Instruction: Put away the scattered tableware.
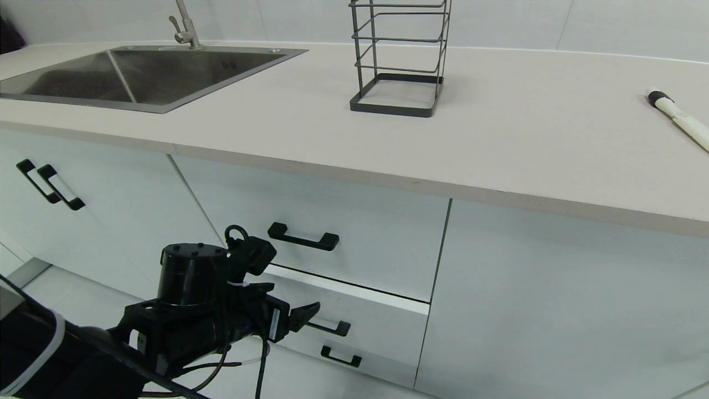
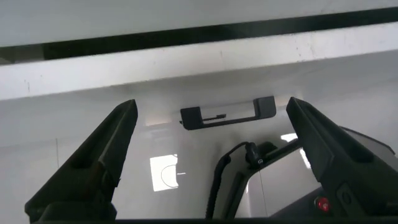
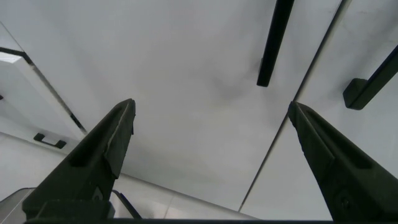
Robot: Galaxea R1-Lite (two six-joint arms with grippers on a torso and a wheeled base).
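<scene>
A white-handled utensil (image 1: pixel 678 117) with a black band lies on the beige countertop (image 1: pixel 498 144) at the far right, partly cut off by the picture's edge. An empty dark wire rack (image 1: pixel 399 55) stands upright at the back middle of the counter. My left gripper (image 1: pixel 302 317) hangs low in front of the white drawers, well below the counter. In the left wrist view it (image 2: pixel 211 106) is open, facing a black drawer handle (image 2: pixel 227 114) with nothing between its fingers. My right gripper (image 3: pixel 211 106) is open too, empty, pointing at white cabinet fronts.
A steel sink (image 1: pixel 144 75) with a tap (image 1: pixel 185 25) is set into the counter at the back left. Below the counter are white doors and drawers with black handles (image 1: pixel 303 237). A black handle bar (image 3: pixel 273 43) shows on the cabinet before my right gripper.
</scene>
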